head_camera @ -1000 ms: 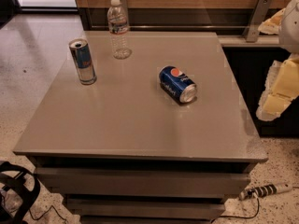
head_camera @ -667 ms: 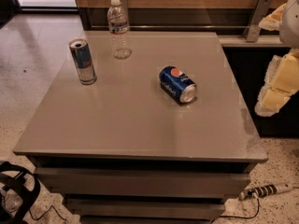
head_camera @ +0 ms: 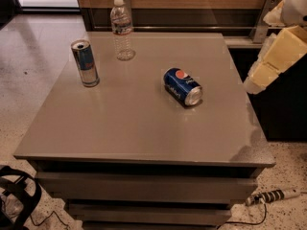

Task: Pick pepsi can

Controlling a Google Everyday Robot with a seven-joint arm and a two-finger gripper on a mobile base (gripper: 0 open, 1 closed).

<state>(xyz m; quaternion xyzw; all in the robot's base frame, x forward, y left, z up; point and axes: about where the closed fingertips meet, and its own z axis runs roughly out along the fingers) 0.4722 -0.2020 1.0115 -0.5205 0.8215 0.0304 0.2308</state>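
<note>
The pepsi can [head_camera: 183, 86] lies on its side right of the middle of the grey table [head_camera: 124, 123], its silver end facing front right. It is dark blue with a round red-white-blue logo. The cream right gripper and white arm segments [head_camera: 276, 56] show at the right edge, beyond the table's right side and above its level. The gripper itself is open.
A slim blue-and-silver can [head_camera: 85, 63] stands upright at the back left. A clear water bottle [head_camera: 122, 29] stands behind it near the back edge. A wooden wall and a metal bracket [head_camera: 261, 18] lie behind the table. A power strip [head_camera: 271, 196] lies on the floor at front right.
The cream gripper at the right edge has moved upward. The cans and the bottle have not moved.
</note>
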